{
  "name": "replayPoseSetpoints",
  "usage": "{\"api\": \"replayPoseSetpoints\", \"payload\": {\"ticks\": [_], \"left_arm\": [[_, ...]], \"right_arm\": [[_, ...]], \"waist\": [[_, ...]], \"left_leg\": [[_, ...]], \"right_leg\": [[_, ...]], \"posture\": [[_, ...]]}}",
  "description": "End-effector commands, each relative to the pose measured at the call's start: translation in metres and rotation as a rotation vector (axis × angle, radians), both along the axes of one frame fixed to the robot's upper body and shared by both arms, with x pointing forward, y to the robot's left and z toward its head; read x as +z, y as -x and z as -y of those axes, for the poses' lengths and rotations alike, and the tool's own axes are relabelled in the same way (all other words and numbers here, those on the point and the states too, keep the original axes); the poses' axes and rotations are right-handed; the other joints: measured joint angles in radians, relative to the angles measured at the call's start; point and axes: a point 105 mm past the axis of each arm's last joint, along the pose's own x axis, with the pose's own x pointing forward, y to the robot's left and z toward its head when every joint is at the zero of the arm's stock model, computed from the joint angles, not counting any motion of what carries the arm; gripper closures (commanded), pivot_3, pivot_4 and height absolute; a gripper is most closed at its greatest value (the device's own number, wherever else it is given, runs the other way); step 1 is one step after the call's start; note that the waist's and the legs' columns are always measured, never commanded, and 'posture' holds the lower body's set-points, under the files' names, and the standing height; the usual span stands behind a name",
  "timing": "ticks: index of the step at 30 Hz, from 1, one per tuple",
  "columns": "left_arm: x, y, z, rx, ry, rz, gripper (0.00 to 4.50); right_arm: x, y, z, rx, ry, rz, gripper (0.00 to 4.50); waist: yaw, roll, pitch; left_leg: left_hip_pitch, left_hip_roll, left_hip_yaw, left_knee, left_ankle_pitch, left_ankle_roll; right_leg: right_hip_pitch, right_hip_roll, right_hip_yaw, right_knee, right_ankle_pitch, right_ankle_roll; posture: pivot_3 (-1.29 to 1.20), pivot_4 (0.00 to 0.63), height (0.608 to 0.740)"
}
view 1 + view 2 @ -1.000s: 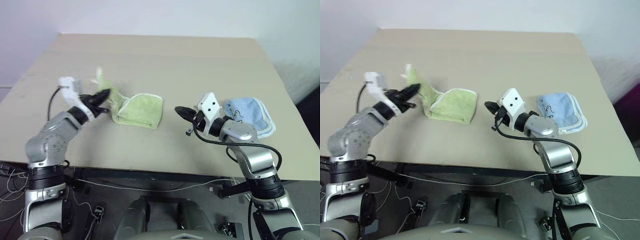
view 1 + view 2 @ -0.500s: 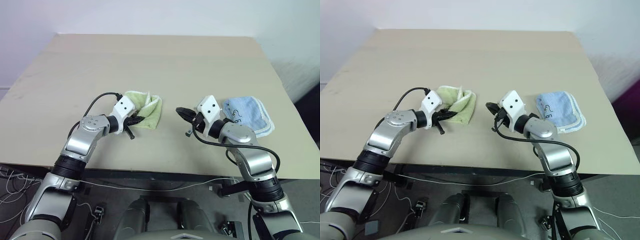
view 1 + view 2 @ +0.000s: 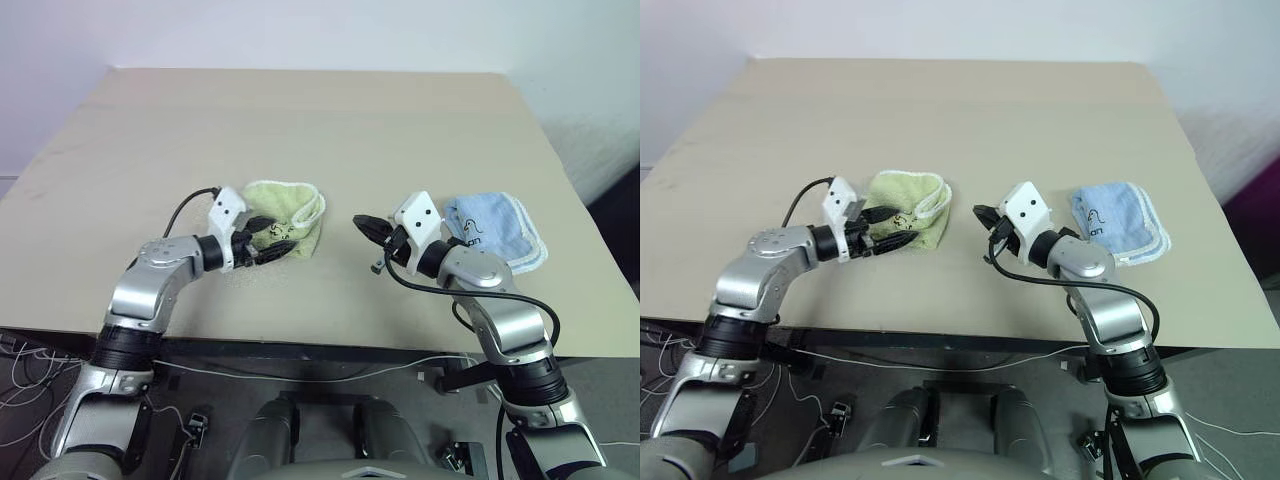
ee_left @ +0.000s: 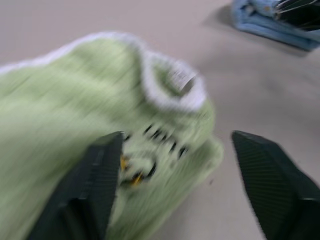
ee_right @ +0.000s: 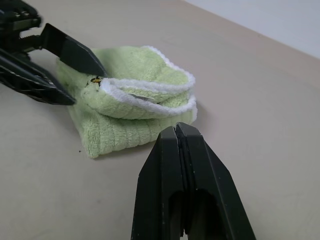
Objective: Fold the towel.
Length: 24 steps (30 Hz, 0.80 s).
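The light yellow-green terry towel (image 3: pixel 285 218) with white stitched edging lay bunched in a loose fold on the beige desk (image 3: pixel 330 120), between the two arms. Soft, light, limp; likely to slump unless pinched at a white-edged corner. Left tool (image 3: pixel 265 240) spread wide, fingertips at the towel's near edge, gripping nothing. Right tool (image 3: pixel 365 226) pressed together, empty, just beside the towel.
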Motion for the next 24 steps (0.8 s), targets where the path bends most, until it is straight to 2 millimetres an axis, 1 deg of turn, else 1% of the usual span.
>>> {"api": "replayPoseSetpoints", "payload": {"ticks": [1,3,5,6,7,12,13,14,15,16,17,19,20,22,24], "left_arm": [[0.029,-0.003,-0.022,0.087,0.084,0.112,0.18],[0.028,-0.011,-0.037,0.177,0.075,0.124,0.18],[0.029,-0.021,-0.051,0.27,0.075,0.143,0.6],[0.031,-0.026,-0.055,0.31,0.084,0.158,0.8],[0.032,-0.028,-0.055,0.317,0.085,0.168,1.12],[0.04,-0.043,-0.038,0.295,0.084,0.215,2.79],[0.039,-0.045,-0.033,0.277,0.074,0.219,3.1],[0.037,-0.046,-0.027,0.25,0.051,0.218,3.53],[0.035,-0.047,-0.022,0.224,0.035,0.214,3.79],[0.033,-0.046,-0.016,0.195,0.028,0.206,4.2],[0.031,-0.046,-0.013,0.175,0.025,0.199,4.44],[0.024,-0.046,-0.008,0.143,-0.005,0.18,4.44],[0.019,-0.046,-0.008,0.139,-0.034,0.169,4.44],[0.003,-0.047,-0.011,0.143,-0.116,0.138,4.44],[-0.018,-0.051,-0.021,0.189,-0.218,0.092,4.44]], "right_arm": [[0.017,-0.003,-0.006,0.007,-0.026,0.057,4.5],[0.019,-0.008,-0.01,0.008,-0.052,0.05,4.5],[0.018,-0.015,-0.019,0.018,-0.078,0.029,4.5],[0.017,-0.018,-0.025,0.027,-0.081,0.022,4.5],[0.016,-0.022,-0.03,0.034,-0.085,0.016,4.5],[0.018,-0.038,-0.058,0.085,-0.104,-0.011,4.5],[0.018,-0.04,-0.064,0.101,-0.107,-0.02,4.5],[0.017,-0.041,-0.072,0.12,-0.102,-0.025,4.5],[0.015,-0.042,-0.079,0.134,-0.098,-0.03,4.5],[0.014,-0.044,-0.085,0.147,-0.094,-0.035,4.5],[0.012,-0.044,-0.09,0.156,-0.092,-0.039,4.5],[0.005,-0.045,-0.099,0.176,-0.09,-0.07,4.5],[-0.002,-0.045,-0.102,0.182,-0.081,-0.098,4.5],[-0.024,-0.046,-0.104,0.17,-0.033,-0.159,4.5],[-0.048,-0.049,-0.1,0.135,0.018,-0.22,4.5]], "waist": [[0.002,0.0,0.0],[0.002,0.0,0.0],[0.001,0.0,0.0],[0.002,0.0,0.0],[0.002,0.0,0.0],[0.003,0.0,0.0],[0.002,0.0,0.0],[0.001,0.0,0.0],[0.0,0.0,0.0],[-0.001,0.0,0.0],[-0.002,0.0,0.0],[-0.005,0.0,0.0],[-0.006,0.0,0.0],[-0.01,0.0,0.0],[-0.02,0.0,0.0]], "left_leg": [[0.0,0.0,0.0,0.0,0.0,0.0],[0.0,0.0,0.0,0.0,0.0,0.0],[0.0,0.0,0.0,0.0,0.0,0.0],[0.0,0.0,0.0,0.0,0.0,0.0],[0.0,0.0,0.0,0.0,0.0,0.0],[0.0,-0.001,0.0,0.0,0.0,0.0],[0.0,-0.001,0.0,0.0,0.0,0.0],[0.0,-0.001,0.0,0.001,0.0,0.0],[0.0,-0.001,0.0,0.001,0.0,0.0],[0.0,-0.001,0.0,0.001,0.0,0.0],[0.0,-0.001,0.0,0.0,0.0,0.0],[0.0,-0.001,0.0,0.0,0.0,0.0],[0.0,-0.001,0.0,0.0,0.0,-0.001],[0.0,-0.001,0.0,0.0,0.001,-0.001],[0.0,-0.001,0.0,0.0,0.001,-0.001]], "right_leg": [[0.0,0.0,0.0,0.0,0.0,0.0],[0.0,0.0,0.0,0.0,0.0,0.0],[0.0,0.0,0.0,0.0,0.0,0.0],[0.0,0.0,0.0,0.0,0.0,0.0],[0.0,0.0,0.0,0.0,0.0,0.0],[-0.001,0.001,-0.001,0.0,0.0,0.0],[-0.001,0.001,-0.001,0.0,0.0,0.0],[-0.001,0.001,-0.001,0.0,0.0,0.0],[-0.001,0.001,-0.001,0.0,0.0,0.0],[-0.001,0.001,-0.001,0.001,0.0,0.0],[-0.001,0.001,-0.001,0.001,0.0,0.0],[-0.002,0.001,-0.001,0.002,0.0,0.0],[-0.002,0.001,-0.001,0.002,0.0,0.0],[-0.002,0.001,0.0,0.002,0.0,0.0],[-0.002,0.001,0.0,0.003,0.0,0.0]], "posture": [[0.0,0.15,0.74],[0.0,0.15,0.74],[0.0,0.15,0.74],[0.0,0.15,0.74],[0.0,0.15,0.74],[0.0,0.15,0.74],[0.0,0.15,0.74],[0.0,0.15,0.74],[0.0,0.15,0.74],[0.0,0.15,0.74],[0.0,0.15,0.74],[0.0,0.15,0.74],[0.0,0.15,0.74],[0.0,0.15,0.74],[0.0,0.15,0.74]]}}
